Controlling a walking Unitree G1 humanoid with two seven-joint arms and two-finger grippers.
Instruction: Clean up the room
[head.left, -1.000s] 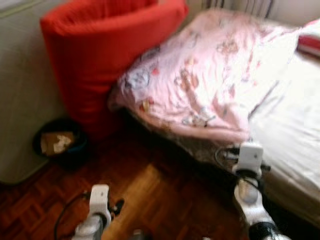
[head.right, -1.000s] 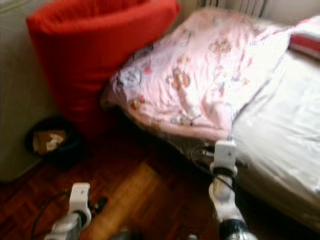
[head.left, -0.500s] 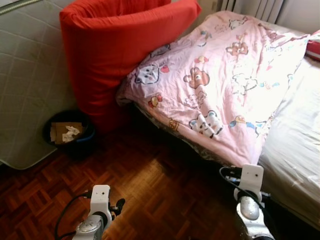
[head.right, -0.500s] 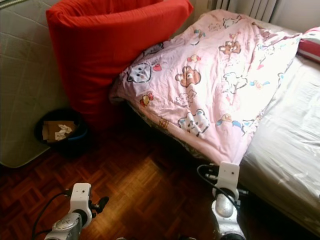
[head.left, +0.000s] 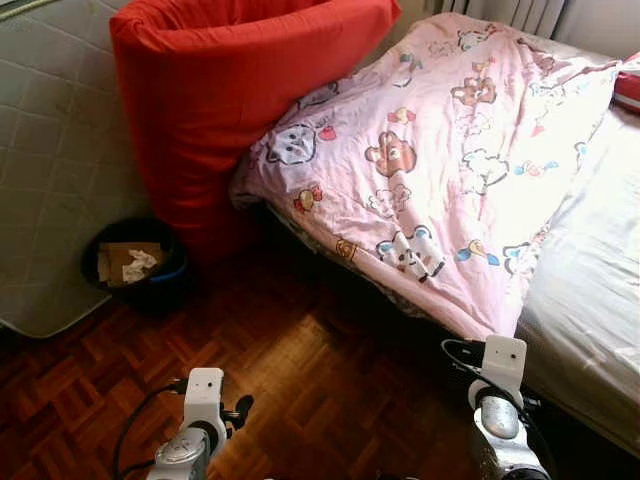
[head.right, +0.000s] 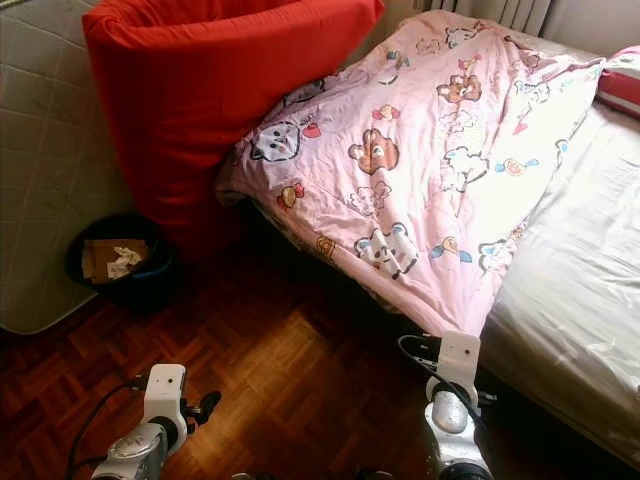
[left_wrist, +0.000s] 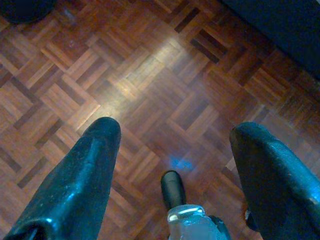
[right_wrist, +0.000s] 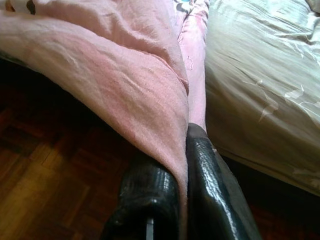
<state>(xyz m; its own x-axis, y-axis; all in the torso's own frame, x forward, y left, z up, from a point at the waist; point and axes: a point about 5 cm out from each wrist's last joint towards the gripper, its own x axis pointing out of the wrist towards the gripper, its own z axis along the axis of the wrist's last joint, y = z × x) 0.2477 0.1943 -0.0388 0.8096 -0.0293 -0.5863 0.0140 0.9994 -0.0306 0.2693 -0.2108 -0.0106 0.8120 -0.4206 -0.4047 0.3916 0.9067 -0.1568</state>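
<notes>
My right gripper (right_wrist: 182, 165) has its two black fingers pinched tight on the lower corner of the pink blanket (head.left: 450, 170) — the cloth runs up out of the narrow gap between them and spreads away over the bed (head.left: 590, 290). From that pinched corner the blanket's long axis stretches ahead of my hand and slightly across, toward the far end of the bed, with its cartoon-animal print facing up; its near edge hangs off the mattress side toward the parquet floor (head.left: 300, 390). To the outer side of my right hand lies the bare pale sheet, just beside the blanket's edge. My left gripper (left_wrist: 175, 170) hangs low over the floor with its fingers spread wide and nothing between them. Ahead of the left hand, well apart from it, a dark bin (head.left: 135, 270) with scraps of paper and card in it sits on the floor — it is just beside a tall red cushion (head.left: 230, 100) that leans upright against the quilted mattress (head.left: 50, 170) and touches the blanket's far corner
</notes>
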